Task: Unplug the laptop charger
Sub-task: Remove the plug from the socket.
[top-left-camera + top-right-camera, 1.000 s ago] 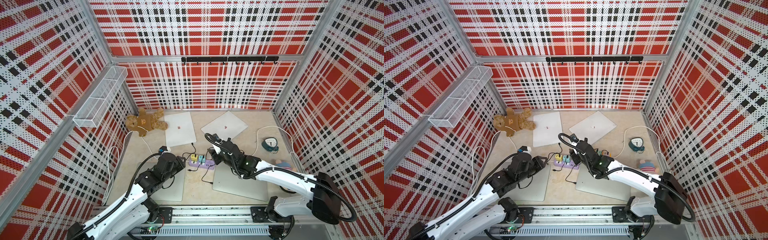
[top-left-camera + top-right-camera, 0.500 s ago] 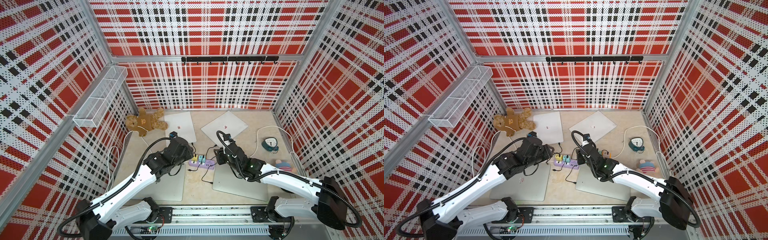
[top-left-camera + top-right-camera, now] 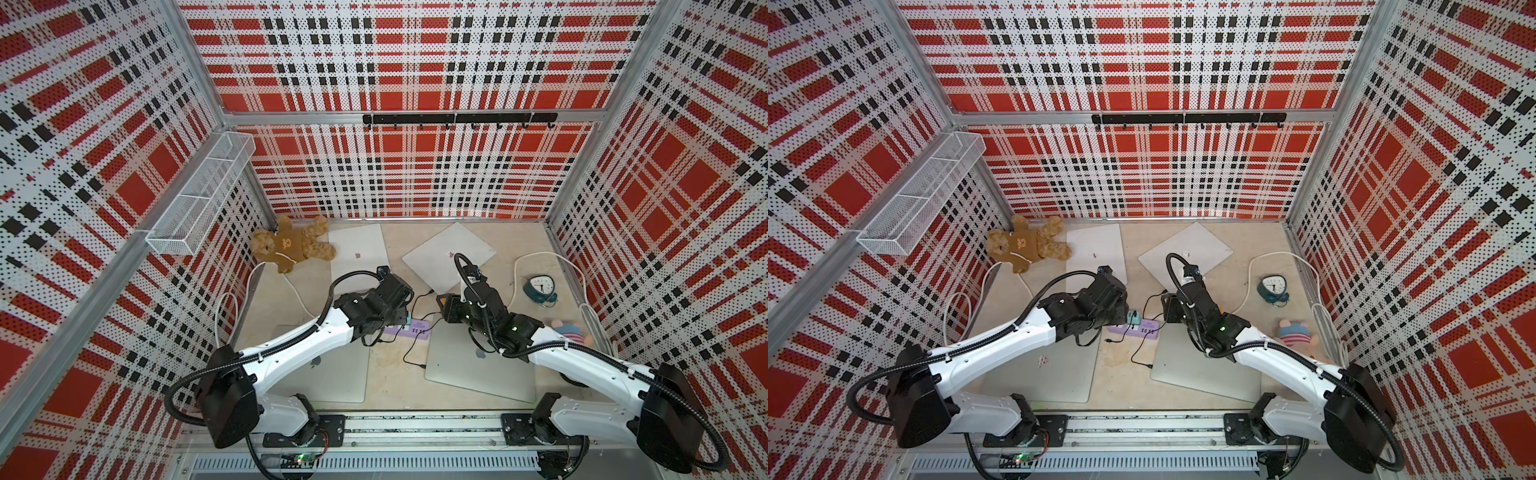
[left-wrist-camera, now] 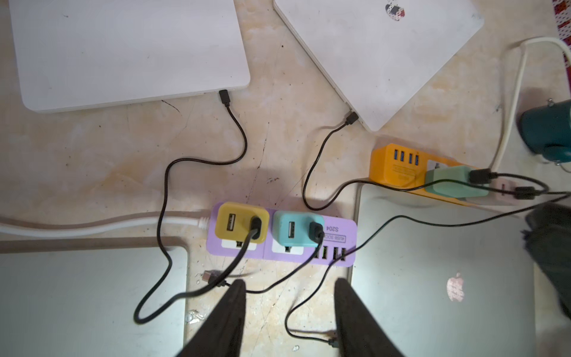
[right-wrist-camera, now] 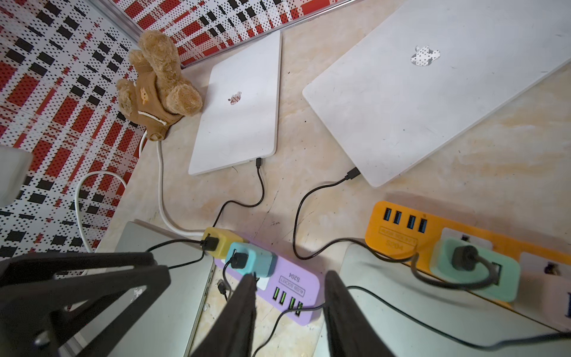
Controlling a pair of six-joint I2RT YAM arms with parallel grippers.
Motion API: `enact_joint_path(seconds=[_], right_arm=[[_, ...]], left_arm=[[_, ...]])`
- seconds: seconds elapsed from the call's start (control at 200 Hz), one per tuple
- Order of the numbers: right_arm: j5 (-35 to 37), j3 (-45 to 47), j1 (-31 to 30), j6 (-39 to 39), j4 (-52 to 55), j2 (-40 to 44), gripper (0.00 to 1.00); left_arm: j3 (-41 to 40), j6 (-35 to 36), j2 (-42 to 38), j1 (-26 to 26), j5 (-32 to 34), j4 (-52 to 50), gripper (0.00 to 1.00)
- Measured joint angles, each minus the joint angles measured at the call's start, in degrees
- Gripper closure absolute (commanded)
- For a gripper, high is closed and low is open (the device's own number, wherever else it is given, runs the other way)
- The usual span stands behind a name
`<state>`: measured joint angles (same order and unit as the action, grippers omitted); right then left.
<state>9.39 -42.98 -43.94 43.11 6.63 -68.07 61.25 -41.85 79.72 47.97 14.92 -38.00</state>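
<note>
The left end effector [image 4: 289, 282] is seen with its fingers spread apart and nothing between them, held above the purple power strip [image 4: 341, 230]. The right end effector [image 5: 289, 275] is likewise spread and empty, over the end of the same strip that carries the small ports. One of its fingertips [image 5: 247, 279] is seen close to the blue charger [image 5: 251, 258]; whether they touch cannot be told.

A yellow charger [image 4: 239, 221] and the blue charger are plugged side by side into the purple power strip, each with a black cable in its port. In both top views the strip is seen lying on the surface [image 3: 395, 374] between two closed silver laptops [image 3: 478, 370], partly hidden by the arms. Two closed white laptops [image 4: 123, 52] are laid farther back, and a black cable plug [image 4: 224, 96] is seated in the edge of each. A loose cable end [image 4: 210, 275] is left on the surface just beside one silver laptop.

An orange power strip [image 4: 389, 167] with a green charger [image 4: 454, 182] plugged in is set at the edge of the other silver laptop. A teddy bear [image 5: 157, 83] is placed at the back corner.
</note>
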Motion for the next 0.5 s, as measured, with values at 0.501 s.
enact_joint_path(seconds=[0.501], right_arm=[[-0.9, 0.0, 0.31, 0.42, 1.11, 0.04, 0.61]], left_arm=[[0.28, 3.39, 6.99, 0.35, -2.93, 2.97, 0.44]])
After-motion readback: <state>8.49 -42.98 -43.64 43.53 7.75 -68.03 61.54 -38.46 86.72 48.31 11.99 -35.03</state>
